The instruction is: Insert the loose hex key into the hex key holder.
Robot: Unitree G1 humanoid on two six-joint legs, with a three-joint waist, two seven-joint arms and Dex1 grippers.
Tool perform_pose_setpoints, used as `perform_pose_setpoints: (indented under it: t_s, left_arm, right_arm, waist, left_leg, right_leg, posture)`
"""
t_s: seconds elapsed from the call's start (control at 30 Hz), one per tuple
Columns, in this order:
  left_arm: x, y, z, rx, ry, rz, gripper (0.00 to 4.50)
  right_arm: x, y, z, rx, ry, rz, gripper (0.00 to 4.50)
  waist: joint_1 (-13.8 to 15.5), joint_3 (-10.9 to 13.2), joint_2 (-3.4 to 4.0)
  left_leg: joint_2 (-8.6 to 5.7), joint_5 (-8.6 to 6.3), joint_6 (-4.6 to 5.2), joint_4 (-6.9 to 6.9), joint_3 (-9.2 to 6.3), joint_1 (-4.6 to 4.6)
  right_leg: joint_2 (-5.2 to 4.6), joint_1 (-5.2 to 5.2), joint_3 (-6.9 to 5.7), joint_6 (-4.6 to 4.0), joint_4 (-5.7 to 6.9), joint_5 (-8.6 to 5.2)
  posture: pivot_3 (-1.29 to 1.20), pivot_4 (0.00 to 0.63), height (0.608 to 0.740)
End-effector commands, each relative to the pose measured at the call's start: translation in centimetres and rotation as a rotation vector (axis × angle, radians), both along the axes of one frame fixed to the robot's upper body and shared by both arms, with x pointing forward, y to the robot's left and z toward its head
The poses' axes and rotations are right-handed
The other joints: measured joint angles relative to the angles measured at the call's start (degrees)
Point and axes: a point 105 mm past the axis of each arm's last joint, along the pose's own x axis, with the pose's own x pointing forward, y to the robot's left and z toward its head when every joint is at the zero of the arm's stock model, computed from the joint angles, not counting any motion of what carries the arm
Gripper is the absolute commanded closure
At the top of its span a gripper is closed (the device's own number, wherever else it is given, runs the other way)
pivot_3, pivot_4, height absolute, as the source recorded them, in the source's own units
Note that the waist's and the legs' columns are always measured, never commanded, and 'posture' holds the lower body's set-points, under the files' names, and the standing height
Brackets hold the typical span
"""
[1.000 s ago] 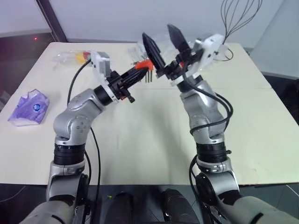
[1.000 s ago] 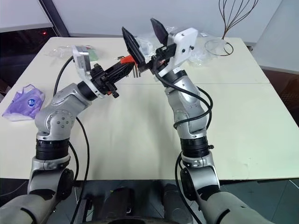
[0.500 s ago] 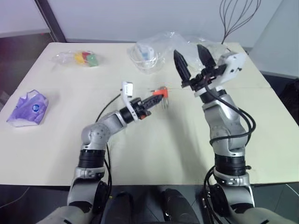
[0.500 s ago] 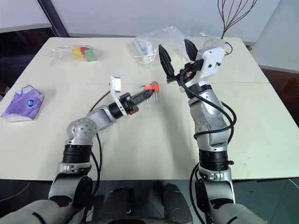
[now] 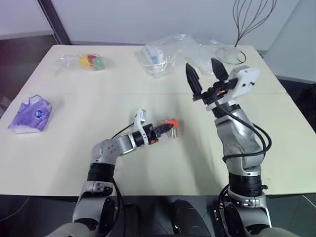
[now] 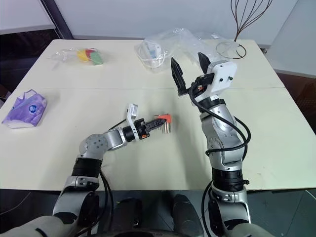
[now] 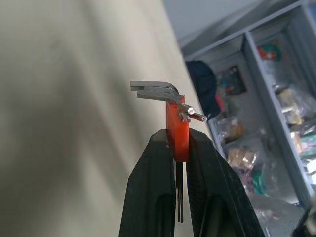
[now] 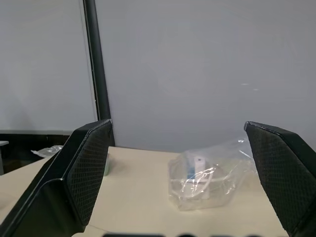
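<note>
The left claw [image 5: 164, 129] is clamped on the hex key holder [image 5: 171, 123], which projects past its fingertips low over the desk [image 5: 59, 148], with the short grey keys protruding from the holder's far end. The right claw [image 5: 203, 73] is raised above the desk, well apart from the holder, with its 2 fingers spread wide and nothing between them.

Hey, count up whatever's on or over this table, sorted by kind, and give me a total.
Clear plastic bags: 3, first, second, third
Purple pouches: 1
Hex key holders: 1, shut in the left gripper
Wire whisks: 1
Total: 6
</note>
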Motion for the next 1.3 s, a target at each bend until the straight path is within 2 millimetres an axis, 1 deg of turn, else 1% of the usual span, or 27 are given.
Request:
perform_pose_setpoints:
  t_s: [0.03, 0.1, 0.17, 0.2, 0.27, 0.3, 0.37, 0.4, 0.43, 0.57, 0.73, 0.9, 1.0, 1.1, 1.13, 1.2, 1.3]
  left_arm:
    - [-0.2, 0.8, -0.9, 0.038, 0.005, 0.009, 4.50]
    - [-0.4, 1.2, -1.2, 0.056, 0.008, 0.014, 4.50]
    - [-0.5, 1.6, -1.5, 0.073, 0.007, 0.021, 3.61]
    - [-0.5, 1.7, -1.6, 0.079, 0.006, 0.025, 3.31]
    - [-0.4, 2.2, -1.8, 0.094, 0.003, 0.041, 2.39]
    - [-0.4, 2.4, -1.8, 0.098, -0.001, 0.048, 1.79]
    - [-0.3, 2.8, -1.7, 0.116, -0.017, 0.060, 0.90]
    - [-0.4, 3.0, -1.6, 0.126, -0.028, 0.066, 0.37]
    - [-0.4, 3.4, -1.5, 0.137, -0.037, 0.075, 0.04]
    - [-0.5, 4.5, -0.5, 0.189, -0.112, 0.105, 0.04]
    - [-0.3, 6.1, 1.7, 0.240, -0.231, 0.165, 0.04]
    - [-0.2, 7.4, 3.3, 0.300, -0.322, 0.210, 0.04]
    - [-0.3, 8.2, 4.8, 0.359, -0.417, 0.214, 0.04]
    - [-0.9, 8.7, 6.0, 0.451, -0.548, 0.171, 0.04]
    - [-1.2, 8.9, 6.6, 0.480, -0.601, 0.143, 0.04]
    - [-1.8, 9.0, 7.3, 0.509, -0.660, 0.106, 0.04]
    - [-2.9, 9.2, 8.1, 0.566, -0.759, 0.027, 0.04]
  right_arm:
    - [-1.0, 0.5, 1.2, 0.003, -0.060, 0.012, 0.05]
    - [-1.0, 0.7, 1.0, 0.003, -0.056, 0.018, 0.05]
    - [-1.0, 0.9, 1.0, 0.003, -0.052, 0.025, 0.00]
    - [-1.0, 0.9, 0.9, 0.003, -0.050, 0.028, 0.00]
    - [-0.9, 1.1, 0.8, 0.002, -0.047, 0.032, 0.00]
    - [-0.9, 1.1, 0.8, 0.002, -0.046, 0.034, 0.00]
    - [-0.8, 1.2, 0.7, 0.000, -0.044, 0.037, 0.00]
    - [-0.8, 1.2, 0.7, -0.001, -0.043, 0.038, 0.00]
    - [-0.8, 1.2, 0.7, -0.003, -0.042, 0.039, 0.00]
    - [-0.7, 0.9, 0.5, -0.015, -0.036, 0.034, 0.00]
    - [-0.4, 0.1, -0.2, -0.067, -0.008, 0.020, 0.00]
    - [-0.4, -0.4, -1.0, -0.162, 0.030, 0.030, 0.00]
    - [-0.5, -0.8, -2.1, -0.277, 0.091, 0.064, 0.00]
    - [-1.2, -1.7, -3.4, -0.414, 0.161, 0.131, 0.00]
    - [-1.8, -2.0, -4.1, -0.484, 0.202, 0.177, 0.00]
    - [-2.7, -2.4, -5.0, -0.579, 0.257, 0.240, 0.00]
    - [-4.7, -3.2, -6.5, -0.744, 0.347, 0.360, 0.00]
  waist:
    - [-0.06, 0.00, 0.00]
    - [-0.16, -0.01, 0.01]
    - [-0.20, -0.02, 0.03]
    - [-0.19, -0.02, 0.03]
    - [-0.07, -0.02, 0.03]
    - [-0.04, -0.02, 0.02]
    - [-0.03, -0.02, 0.02]
    - [-0.03, -0.03, 0.03]
    - [-0.08, -0.04, 0.03]
    - [-0.43, -0.04, 0.04]
    - [-0.07, -0.04, 0.03]
    - [0.11, -0.03, 0.02]
    - [0.09, -0.02, 0.02]
    - [0.11, 0.00, 0.01]
    - [0.10, 0.01, 0.02]
    - [0.14, 0.05, 0.02]
    - [0.12, 0.06, 0.02]
  left_leg:
    - [0.00, 0.00, 0.00, 0.00, 0.00, 0.00]
    - [0.01, 0.00, 0.00, 0.00, 0.00, 0.03]
    - [0.02, 0.00, 0.00, -0.01, 0.01, 0.05]
    - [0.02, 0.00, 0.00, -0.02, 0.01, 0.05]
    - [0.03, 0.00, 0.00, -0.02, 0.01, 0.05]
    - [0.03, 0.00, 0.00, -0.02, 0.01, 0.04]
    - [0.02, 0.00, 0.00, 0.00, 0.01, 0.07]
    - [0.02, 0.00, 0.00, 0.01, 0.00, 0.10]
    - [0.01, 0.00, 0.00, 0.01, 0.00, 0.14]
    - [0.06, 0.00, 0.00, -0.02, -0.01, 0.23]
    - [0.06, 0.00, 0.00, -0.11, -0.01, 0.12]
    - [0.03, 0.00, 0.00, -0.10, -0.01, 0.08]
    - [0.02, 0.00, 0.00, -0.10, 0.01, 0.07]
    - [0.01, 0.00, 0.00, -0.13, 0.00, 0.06]
    - [0.00, 0.00, 0.00, -0.15, 0.01, 0.06]
    - [0.00, 0.00, 0.00, -0.19, 0.01, 0.05]
    - [0.00, 0.00, 0.01, -0.24, 0.02, 0.05]
  right_leg:
    - [0.00, 0.00, 0.00, 0.00, 0.00, 0.00]
    - [0.01, 0.01, 0.00, 0.00, 0.01, 0.00]
    - [0.02, 0.01, 0.01, 0.00, 0.01, 0.00]
    - [0.02, 0.00, 0.01, 0.00, 0.02, 0.00]
    - [0.02, 0.01, 0.01, 0.00, 0.01, 0.00]
    - [0.01, 0.01, 0.01, 0.00, 0.01, 0.00]
    - [-0.01, 0.08, 0.01, 0.00, 0.00, 0.00]
    - [-0.01, 0.11, 0.01, 0.00, 0.00, 0.00]
    - [-0.01, 0.15, 0.01, -0.01, 0.00, 0.00]
    - [0.08, 0.18, 0.01, -0.04, 0.02, 0.01]
    - [0.03, 0.06, 0.02, -0.04, -0.01, 0.00]
    - [-0.06, 0.05, 0.02, -0.03, -0.04, 0.00]
    - [-0.06, 0.05, 0.02, -0.03, -0.06, 0.00]
    - [-0.05, 0.05, 0.00, -0.04, -0.08, 0.00]
    - [-0.05, 0.05, 0.00, -0.04, -0.10, 0.00]
    - [-0.05, 0.05, 0.01, -0.04, -0.17, -0.01]
    - [-0.04, 0.05, 0.01, -0.05, -0.23, -0.01]
  posture:
    - [0.00, 0.150, 0.740]
    - [0.00, 0.150, 0.740]
    - [0.00, 0.150, 0.740]
    - [0.00, 0.150, 0.740]
    - [0.00, 0.150, 0.740]
    - [0.00, 0.150, 0.740]
    - [0.00, 0.150, 0.740]
    - [0.00, 0.150, 0.740]
    - [0.00, 0.150, 0.740]
    - [0.00, 0.150, 0.740]
    - [0.00, 0.150, 0.740]
    - [0.00, 0.150, 0.740]
    - [0.00, 0.150, 0.740]
    - [0.00, 0.150, 0.740]
    - [0.00, 0.150, 0.740]
    - [0.00, 0.150, 0.740]
    - [0.00, 0.150, 0.740]
